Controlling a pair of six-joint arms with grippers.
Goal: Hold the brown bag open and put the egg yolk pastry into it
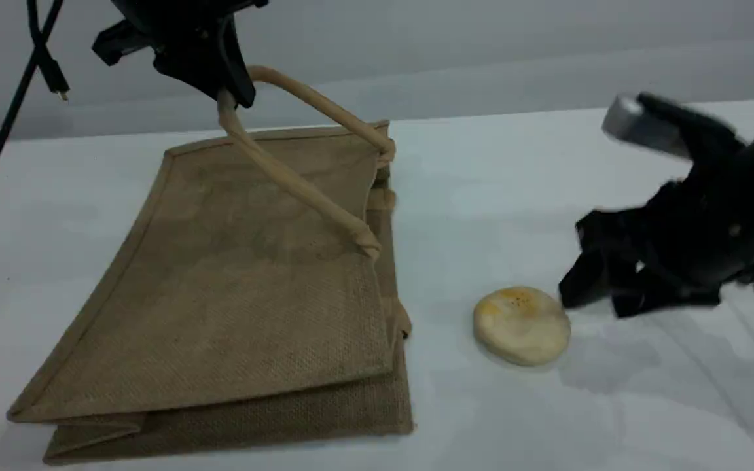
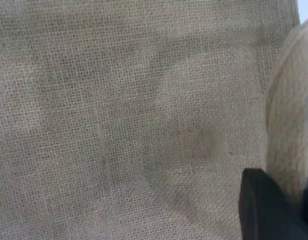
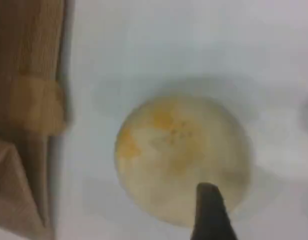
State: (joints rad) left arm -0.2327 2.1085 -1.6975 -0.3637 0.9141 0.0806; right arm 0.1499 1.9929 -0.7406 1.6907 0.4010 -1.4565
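The left gripper (image 1: pixel 230 91) is pinching the brown bag (image 1: pixel 233 294) by its handle (image 1: pixel 272 163); the right gripper (image 1: pixel 603 288), seemingly spread, is nearing the untouched egg yolk pastry (image 1: pixel 522 325).

Right pincer (image 1: pixel 596 294) motion-blurred; brown bag (image 1: pixel 233 294) corner just inside the frame below.

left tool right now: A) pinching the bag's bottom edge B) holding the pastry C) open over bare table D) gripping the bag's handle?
D: the left tool is shut on the bag's handle, lifting it off the brown bag; the egg yolk pastry lies on the table by the right tool.
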